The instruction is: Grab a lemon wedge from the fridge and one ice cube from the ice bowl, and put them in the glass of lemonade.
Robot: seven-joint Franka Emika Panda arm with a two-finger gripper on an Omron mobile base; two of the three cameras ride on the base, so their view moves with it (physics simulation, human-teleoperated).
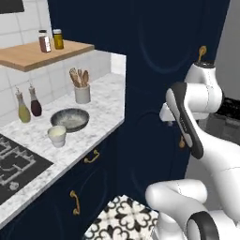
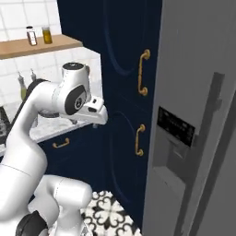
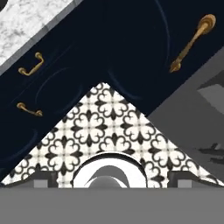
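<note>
Navy cabinets with brass handles take up most of the room, rising tall between the counter and the fridge. That fridge is a smooth grey slab at the right of the right base view, closed, with a black dispenser panel above a grey recess. Underfoot lies a patterned floor of white tiles with black floral figures. A speckled white marble counter runs along the left wall, backed by white square tiles, with a dark cooktop at its near end and a wooden shelf above holding two small jars.

On the marble, the ice bowl is a shallow round grey dish, and the glass of lemonade stands just beside it toward the cooktop, a short off-white tumbler. Behind them a grey utensil jar holds wooden spoons, and two slim bottles stand by the wall.

The white arm bends in front of the cabinets, well apart from the counter things. The gripper points down at the floor; I cannot tell how far its fingers are spread, and nothing shows between them.
</note>
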